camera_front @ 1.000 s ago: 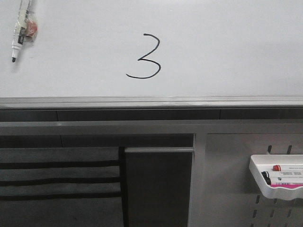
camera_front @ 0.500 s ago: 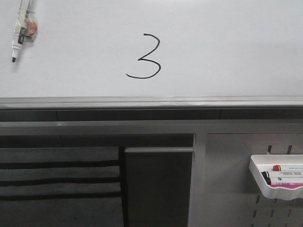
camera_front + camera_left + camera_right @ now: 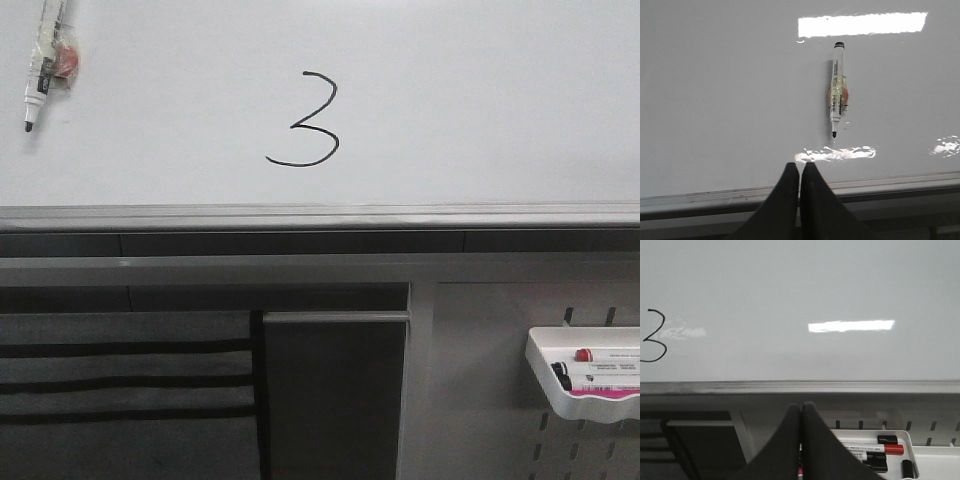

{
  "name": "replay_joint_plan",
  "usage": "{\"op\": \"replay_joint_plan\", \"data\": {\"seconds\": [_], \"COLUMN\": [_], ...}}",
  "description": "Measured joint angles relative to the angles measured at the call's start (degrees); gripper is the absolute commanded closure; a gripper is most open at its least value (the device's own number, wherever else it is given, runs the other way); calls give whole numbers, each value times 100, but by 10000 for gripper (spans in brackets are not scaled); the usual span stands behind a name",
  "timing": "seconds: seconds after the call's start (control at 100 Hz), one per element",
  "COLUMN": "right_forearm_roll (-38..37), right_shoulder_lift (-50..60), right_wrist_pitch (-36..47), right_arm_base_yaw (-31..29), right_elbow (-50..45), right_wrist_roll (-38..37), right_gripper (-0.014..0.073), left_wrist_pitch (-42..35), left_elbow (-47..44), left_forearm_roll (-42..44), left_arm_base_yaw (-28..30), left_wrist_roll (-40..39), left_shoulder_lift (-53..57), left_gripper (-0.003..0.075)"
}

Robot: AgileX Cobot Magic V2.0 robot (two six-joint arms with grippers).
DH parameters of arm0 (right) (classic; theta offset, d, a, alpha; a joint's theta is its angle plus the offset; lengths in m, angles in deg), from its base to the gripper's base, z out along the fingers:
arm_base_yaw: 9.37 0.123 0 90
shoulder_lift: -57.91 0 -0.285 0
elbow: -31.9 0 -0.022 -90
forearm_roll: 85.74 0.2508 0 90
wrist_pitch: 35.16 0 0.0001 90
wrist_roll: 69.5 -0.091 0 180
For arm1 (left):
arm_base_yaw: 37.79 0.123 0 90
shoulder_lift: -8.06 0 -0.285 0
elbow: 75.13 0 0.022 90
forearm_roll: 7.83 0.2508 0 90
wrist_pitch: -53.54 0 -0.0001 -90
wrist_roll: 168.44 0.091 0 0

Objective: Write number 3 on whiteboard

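A thin black number 3 (image 3: 305,120) is drawn near the middle of the whiteboard (image 3: 480,90); part of it shows in the right wrist view (image 3: 654,335). A white marker with a black tip (image 3: 40,65) sticks to the board at the upper left, tip down; it also shows in the left wrist view (image 3: 836,87). My left gripper (image 3: 800,165) is shut and empty, below and apart from that marker, in front of the board's lower rail (image 3: 890,182). My right gripper (image 3: 801,406) is shut and empty in front of the rail (image 3: 840,386). Neither gripper shows in the front view.
A white tray (image 3: 585,375) with markers, one red-capped, hangs on the grey pegboard panel (image 3: 480,400) at the lower right; it also shows in the right wrist view (image 3: 880,450). A grey cloth with black stripes hangs below the rail at the left.
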State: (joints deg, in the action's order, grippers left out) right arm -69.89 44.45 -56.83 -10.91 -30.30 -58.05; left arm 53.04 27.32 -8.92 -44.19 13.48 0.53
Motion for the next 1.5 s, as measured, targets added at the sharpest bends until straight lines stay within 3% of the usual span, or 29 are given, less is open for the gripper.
{"op": "replay_joint_plan", "data": {"seconds": [0.22, 0.68, 0.75, 0.88, 0.97, 1.5], "right_forearm_roll": [410, 374, -42, -1884, -2520, -2792], "right_shoulder_lift": [608, 619, 619, 619, 619, 619], "right_wrist_pitch": [1161, 1387, 1480, 1716, 1784, 1873], "right_arm_base_yaw": [-20, -32, -32, -32, -32, -32], "right_elbow": [-1546, -1562, -1562, -1562, -1562, -1562], "right_wrist_roll": [0, -21, -365, -2056, -2693, -2991], "right_gripper": [663, 663, 663, 663, 663, 663], "left_wrist_pitch": [0, 0, 0, 0, 0, 0], "left_elbow": [0, 0, 0, 0, 0, 0], "left_forearm_roll": [0, 0, 0, 0, 0, 0], "left_arm_base_yaw": [0, 0, 0, 0, 0, 0], "left_wrist_roll": [0, 0, 0, 0, 0, 0], "left_shoulder_lift": [0, 0, 0, 0, 0, 0], "left_gripper": [741, 741, 741, 741, 741, 741]}}
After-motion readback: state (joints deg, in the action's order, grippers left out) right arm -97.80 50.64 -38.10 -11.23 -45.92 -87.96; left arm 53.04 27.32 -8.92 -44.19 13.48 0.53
